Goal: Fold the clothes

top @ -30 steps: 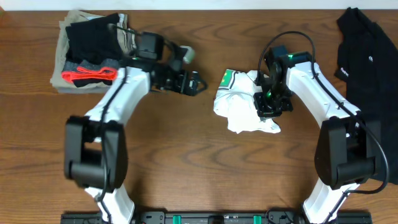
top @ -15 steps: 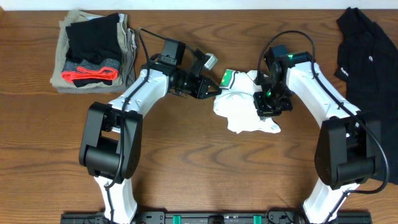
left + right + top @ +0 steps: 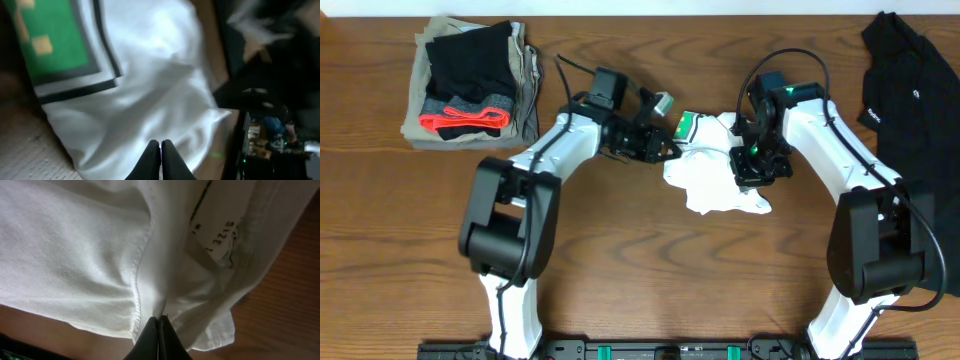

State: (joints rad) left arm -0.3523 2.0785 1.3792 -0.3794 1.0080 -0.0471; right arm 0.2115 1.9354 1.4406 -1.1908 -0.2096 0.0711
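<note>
White T-shirt [image 3: 715,165] lies crumpled in a heap on the worktop [image 3: 640,250], just right of centre toward the far edge, between the two arms. Its green-and-black graphic [image 3: 687,124] shows at the heap's upper left corner. Left pincer [image 3: 667,150] sits at the heap's left edge, just below the graphic. In the left wrist view, left pincer [image 3: 160,150] has its tips pressed together over the white cloth [image 3: 150,90], with the graphic [image 3: 50,35] at upper left; I cannot tell whether any fabric is caught between the tips. Right pincer [image 3: 752,170] rests on the right part of the heap. In the right wrist view, right pincer [image 3: 159,327] is closed, pinching a gathered fold of the shirt [image 3: 75,255] beside a stitched hem; small dark lettering [image 3: 227,235] is visible near it. Folded stack [image 3: 470,80] sits at far left, black garment [image 3: 905,90] at far right, both well apart from the shirt.
</note>
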